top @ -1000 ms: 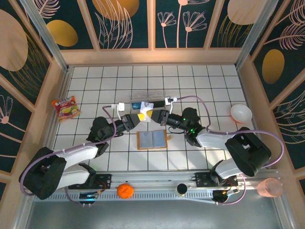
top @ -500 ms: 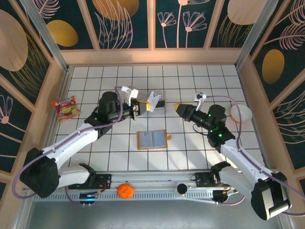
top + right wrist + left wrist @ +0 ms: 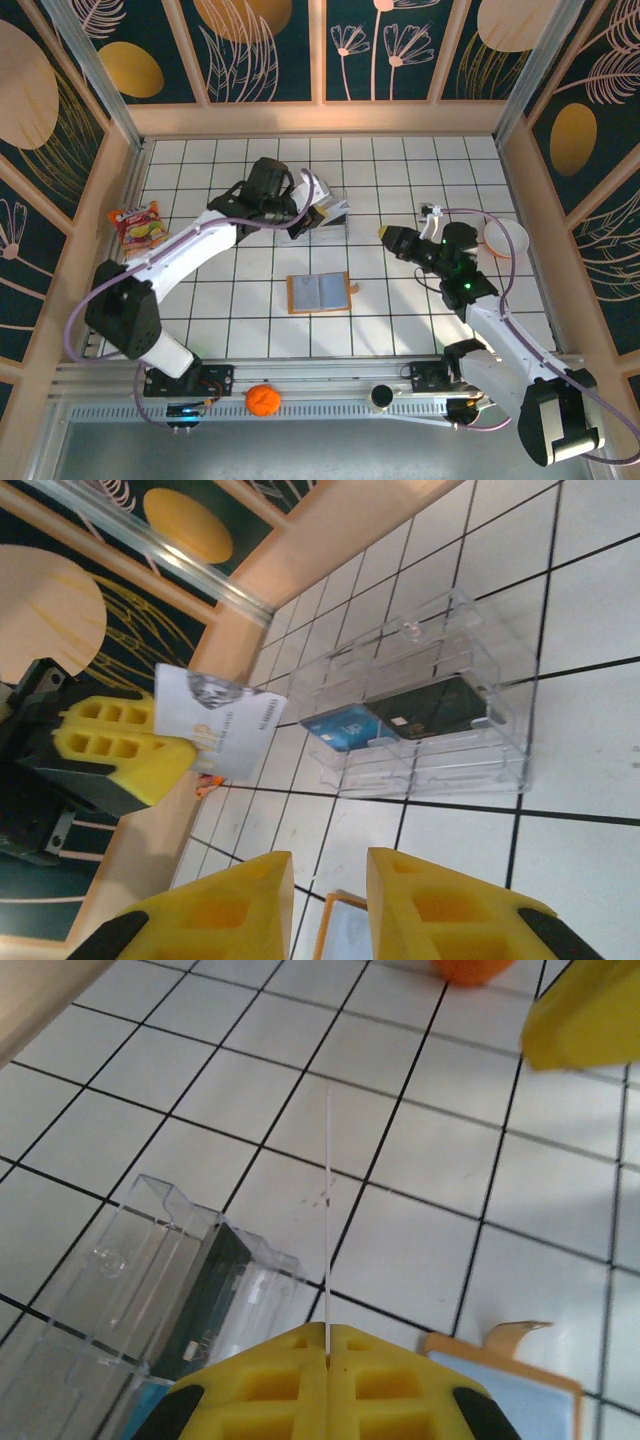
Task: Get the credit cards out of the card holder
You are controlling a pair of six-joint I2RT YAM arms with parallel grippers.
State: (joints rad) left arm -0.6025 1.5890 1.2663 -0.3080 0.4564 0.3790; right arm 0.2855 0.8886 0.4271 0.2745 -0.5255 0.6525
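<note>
Top external view: the card holder (image 3: pixel 320 292) lay open and flat on the white tiled table (image 3: pixel 200 160), near the middle and between the two arms.
Card holder, inside: grey-blue pockets faced up, and a small strap tab stuck out from its right edge.
Left gripper (image 3: pixel 328 1338): yellow fingers pressed together on a pale card (image 3: pixel 215 725), held off the table above the right half of the clear box (image 3: pixel 420 710).
Pale card: printed face visible from the right wrist; from the left wrist it showed edge-on as a thin white line rising out of the closed fingers.
Clear box: sat on the tiles beyond the card holder, toward the far wall and apart from it.
Box contents: a blue card (image 3: pixel 340 728) and a dark card (image 3: pixel 430 708) lay side by side inside.
Right gripper (image 3: pixel 330 870): fingers a narrow gap apart with nothing between them, off to the right of the box and pointing toward it.
Left side of table: a red and yellow snack packet (image 3: pixel 140 225) lay by the wall.
Right side of table: a white bowl (image 3: pixel 505 237) sat near the wall, just beyond the right arm.
Near edge: an orange (image 3: pixel 262 399) rested by the arm bases.
</note>
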